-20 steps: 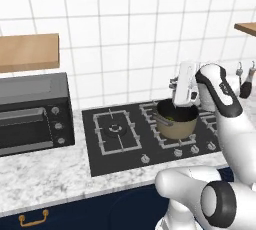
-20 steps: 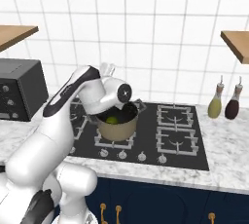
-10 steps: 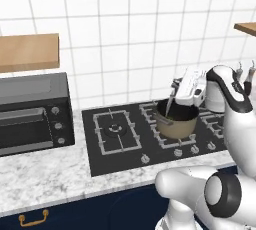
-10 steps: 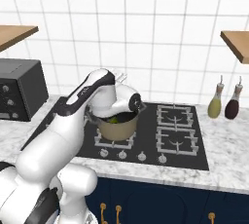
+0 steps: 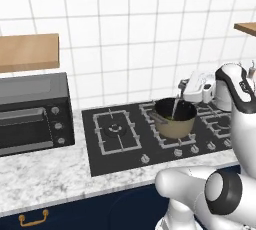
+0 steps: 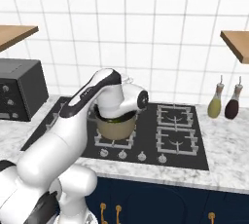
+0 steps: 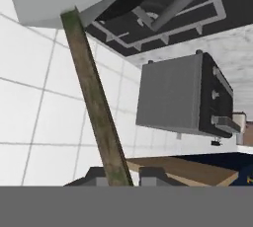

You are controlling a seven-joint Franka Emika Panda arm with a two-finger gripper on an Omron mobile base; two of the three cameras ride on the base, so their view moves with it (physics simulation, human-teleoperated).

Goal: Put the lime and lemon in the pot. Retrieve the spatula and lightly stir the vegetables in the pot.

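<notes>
Change: swinging from above the pot toward the right side of the left base view, hand lowering and tipping the spatula into a steeper slant than half a second ago.
Meaning: appearing late in the stirring, possibly nearing the end; judging only.
Gripper: straddling the spatula handle with a fingertip on either side; showing a sliver of gap on one side, so pinching or letting go being impossible to tell.
Spatula: leaning with its blade down inside the pot, handle rising toward the hand.
Lime and lemon: lying too deep in the dark pot to make out.
Pot: sitting on a hob burner; round, tan-gold, smooth, dark inside.
Spatula look: flat pale grey squarish blade, slim straight handle, looking matt olive-grey up close.
Surroundings: glossy white tiles, black hob with grey grates.
</notes>
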